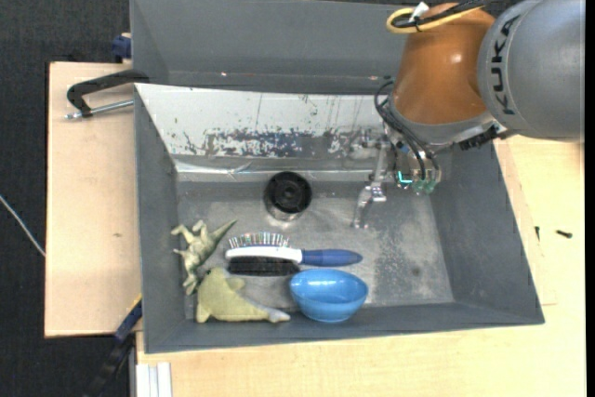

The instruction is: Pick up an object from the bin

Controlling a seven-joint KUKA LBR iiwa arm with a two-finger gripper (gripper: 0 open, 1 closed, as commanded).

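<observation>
Stage: approach. By my judgement nothing is lifted yet.

Contents, left to right:
- A pale green toy dinosaur and a yellow-green soft figure lie in the near-left corner.
- A brush with a blue handle lies next, with a blue bowl just beside it.
- A black round cap sits alone nearer the back wall.

My claw hangs over bare floor of the bin, right of the cap, holding nothing that I can make out. Apart or together: I cannot tell.

The cap is the nearest candidate. The next move calls for a shift left and a descent over it.
</observation>
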